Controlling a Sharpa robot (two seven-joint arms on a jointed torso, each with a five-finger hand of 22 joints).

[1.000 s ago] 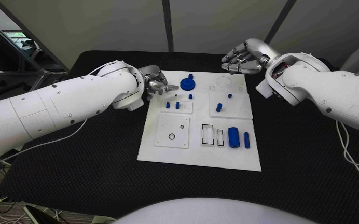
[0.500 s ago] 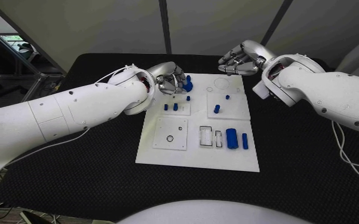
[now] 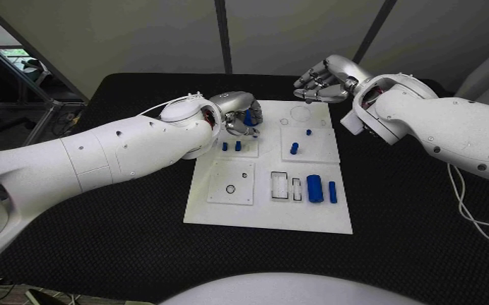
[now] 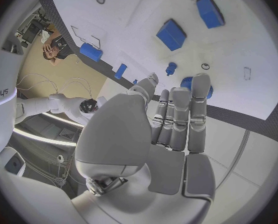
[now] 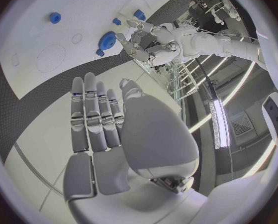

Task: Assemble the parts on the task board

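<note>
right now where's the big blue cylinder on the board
In the head view the big blue cylinder lies on the task board, near and right, between the rectangular slots and a thinner blue rod.

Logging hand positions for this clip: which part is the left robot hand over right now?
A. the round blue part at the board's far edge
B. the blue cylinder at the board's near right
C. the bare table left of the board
A: the left robot hand hovers with fingers apart over the round blue part at the far edge of the task board.
</note>
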